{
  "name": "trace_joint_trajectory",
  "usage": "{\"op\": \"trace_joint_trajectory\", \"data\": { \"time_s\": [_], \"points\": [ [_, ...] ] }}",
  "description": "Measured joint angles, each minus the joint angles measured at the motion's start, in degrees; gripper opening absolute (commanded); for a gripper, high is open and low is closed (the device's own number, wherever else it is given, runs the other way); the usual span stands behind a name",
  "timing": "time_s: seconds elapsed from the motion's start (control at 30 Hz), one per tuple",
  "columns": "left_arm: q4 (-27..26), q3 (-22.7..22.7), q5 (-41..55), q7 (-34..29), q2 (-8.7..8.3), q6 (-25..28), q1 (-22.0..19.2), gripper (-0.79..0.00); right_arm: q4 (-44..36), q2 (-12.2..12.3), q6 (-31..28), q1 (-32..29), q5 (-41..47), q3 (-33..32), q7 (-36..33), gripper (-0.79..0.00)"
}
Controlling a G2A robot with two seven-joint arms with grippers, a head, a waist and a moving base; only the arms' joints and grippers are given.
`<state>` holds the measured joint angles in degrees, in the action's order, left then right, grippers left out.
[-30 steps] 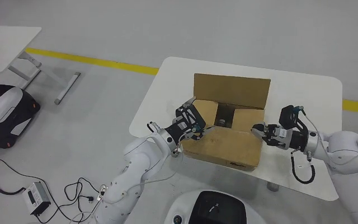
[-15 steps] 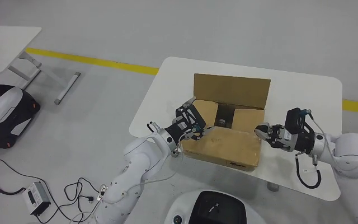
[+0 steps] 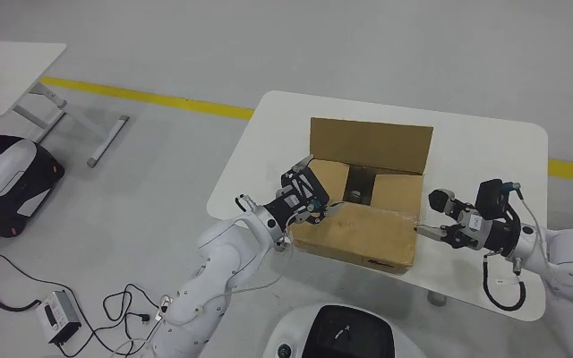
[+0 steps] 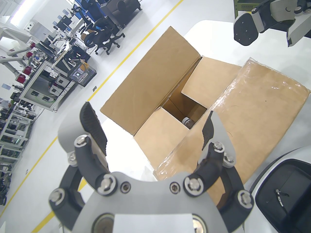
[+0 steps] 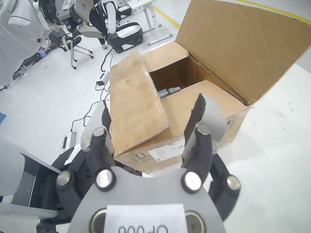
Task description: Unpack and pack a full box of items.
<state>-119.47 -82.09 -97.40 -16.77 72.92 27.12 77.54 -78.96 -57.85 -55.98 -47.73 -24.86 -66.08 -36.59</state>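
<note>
Top view stock, as you see it:

- Tables (image 3: 483, 143): two, white, one filling the centre and right of the frame, the other partly in view at the upper left.
- Cardboard box (image 3: 376, 251): one, standing on the table at the frame's centre.
- Flaps: four.
  - You find the rear flap (image 3: 372, 143) standing upright.
  - The two short flaps (image 3: 397, 188) are folded inward.
  - The taped near flap (image 3: 358, 224) lies down over their near edges.
  - A dark opening stays between the flaps.
- Contents: you can count one grey item (image 3: 356, 192) through the opening, low inside the box. It shows again in the left wrist view (image 4: 188, 122) and the right wrist view (image 5: 167, 91). The flaps hide the rest of the interior.
- Grippers: two.
  - Your left gripper (image 3: 322, 183) sits at the box's left end, left of centre. Its fingers are spread wide and hold nothing (image 4: 148, 112). One finger is close to the near flap's edge; you cannot tell whether it touches.
  - Your right gripper (image 3: 431, 215) sits just off the box's right end, right of centre. It is also spread wide and holds nothing (image 5: 153, 105), and one fingertip is close to the cardboard.
</note>
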Motion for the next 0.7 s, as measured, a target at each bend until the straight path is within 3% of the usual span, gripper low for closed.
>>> {"op": "trace_joint_trajectory", "data": {
  "time_s": [0.3, 0.7],
  "points": [
    [0.0, 0.0, 0.0, 0.0, 0.00, 0.0, 0.0, 0.000, -2.3, 0.4, 3.5, -0.2, 2.9, 0.3, -2.5, 0.000],
    [0.0, 0.0, 0.0, 0.0, 0.00, 0.0, 0.0, 0.000, 5.1, 0.2, 12.5, 10.5, 22.6, 7.9, -24.4, 0.000]
  ]
}}
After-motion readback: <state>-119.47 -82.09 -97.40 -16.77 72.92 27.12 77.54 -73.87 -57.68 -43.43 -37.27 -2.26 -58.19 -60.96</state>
